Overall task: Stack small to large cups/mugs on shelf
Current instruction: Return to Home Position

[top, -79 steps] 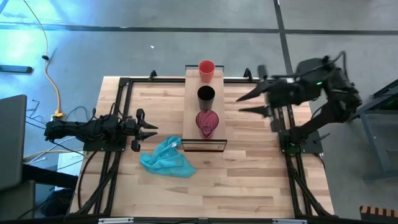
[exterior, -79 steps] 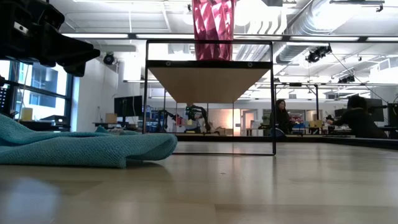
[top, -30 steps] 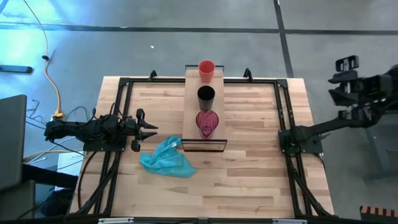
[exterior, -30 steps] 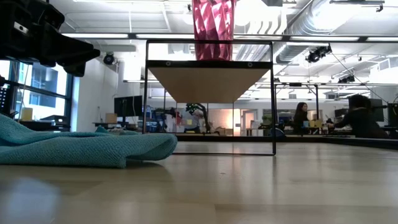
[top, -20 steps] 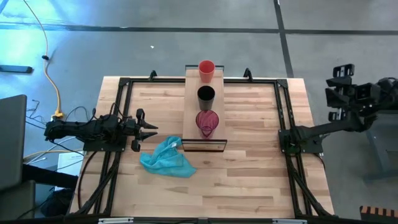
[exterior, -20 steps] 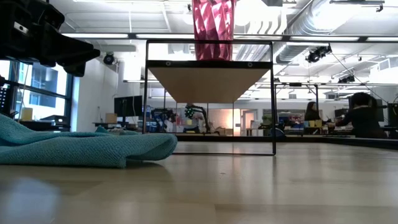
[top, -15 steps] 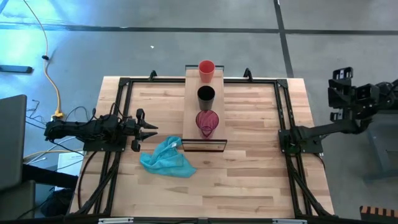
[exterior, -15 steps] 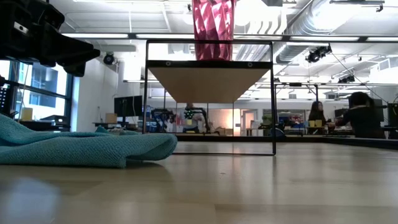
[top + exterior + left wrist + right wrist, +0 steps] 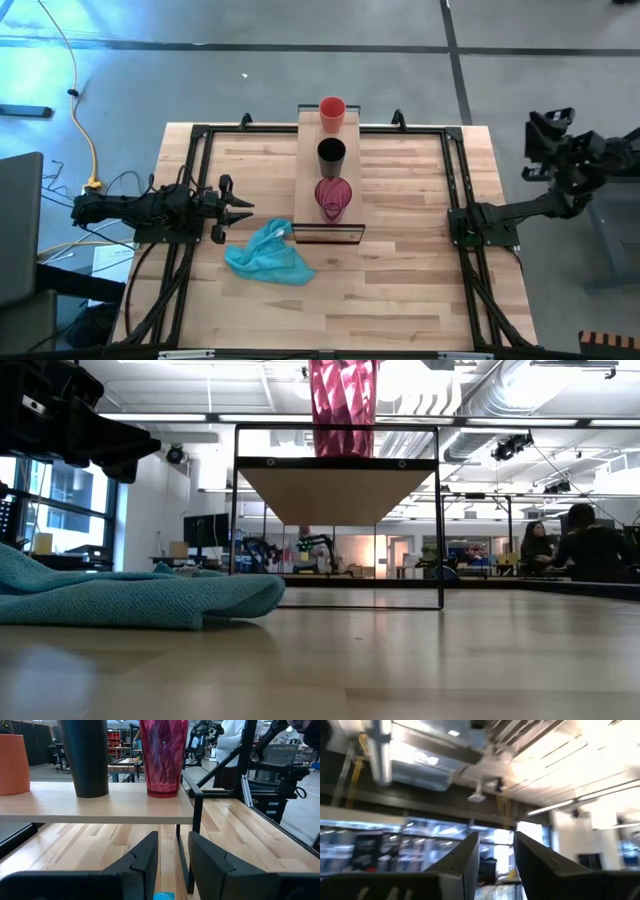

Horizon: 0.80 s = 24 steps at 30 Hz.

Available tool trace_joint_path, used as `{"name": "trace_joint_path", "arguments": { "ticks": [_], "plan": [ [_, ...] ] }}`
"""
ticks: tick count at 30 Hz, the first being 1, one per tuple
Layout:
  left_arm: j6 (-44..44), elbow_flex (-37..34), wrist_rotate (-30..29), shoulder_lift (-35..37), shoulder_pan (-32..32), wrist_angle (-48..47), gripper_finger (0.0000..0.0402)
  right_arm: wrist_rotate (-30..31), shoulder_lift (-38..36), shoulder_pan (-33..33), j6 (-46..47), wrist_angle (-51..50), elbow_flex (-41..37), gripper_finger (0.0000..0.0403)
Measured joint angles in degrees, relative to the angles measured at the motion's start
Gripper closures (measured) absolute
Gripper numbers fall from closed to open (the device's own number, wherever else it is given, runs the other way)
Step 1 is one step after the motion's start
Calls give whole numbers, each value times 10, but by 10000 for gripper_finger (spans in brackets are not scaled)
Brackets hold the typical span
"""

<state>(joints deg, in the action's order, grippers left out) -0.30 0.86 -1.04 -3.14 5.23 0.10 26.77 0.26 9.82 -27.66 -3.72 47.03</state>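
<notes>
Three cups stand in a row on the pale wooden shelf (image 9: pixel 310 170): the small orange-red cup (image 9: pixel 332 112) at the far end, the black cup (image 9: pixel 331 155) in the middle, and the see-through pinkish-red cup (image 9: pixel 333 197) nearest the black frame (image 9: pixel 328 236). Each rests on its base, as the left wrist view shows for the pinkish cup (image 9: pixel 163 757). My left gripper (image 9: pixel 245 207) hovers open and level, left of the shelf. My right gripper (image 9: pixel 540 140) is open, off the table's right edge, and pointed up at the ceiling (image 9: pixel 496 837).
A crumpled light blue cloth (image 9: pixel 268 254) lies on the slatted tabletop just near-left of the shelf's framed end, below my left gripper. Black rails (image 9: pixel 195 180) run along the table's sides. People sit in the room behind (image 9: pixel 585 550).
My right arm has drawn back from beside the shelf to beyond the table's right edge and tipped upward. In the last second it has only shifted slightly there. The cups, shelf and cloth have not moved.
</notes>
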Motion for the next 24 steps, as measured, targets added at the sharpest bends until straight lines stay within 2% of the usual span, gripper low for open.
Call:
{"name": "trace_joint_path", "arguments": {
  "ticks": [6, 15, 20, 24],
  "plan": [
    [0, 0, 0, 0, 0, 0, 305, 19, 0, 1, -44, -1, 41, 301],
    [0, 0, 0, 0, 0, 0, 305, 62, 0, 1, -22, -138, 92, 318],
    [0, 0, 0, 0, 0, 0, 305, -8, 0, 13, 38, -167, 62, 318],
    [0, 0, 0, 0, 0, 0, 305, -71, 0, 22, 51, -96, -17, 318]
  ]
}}
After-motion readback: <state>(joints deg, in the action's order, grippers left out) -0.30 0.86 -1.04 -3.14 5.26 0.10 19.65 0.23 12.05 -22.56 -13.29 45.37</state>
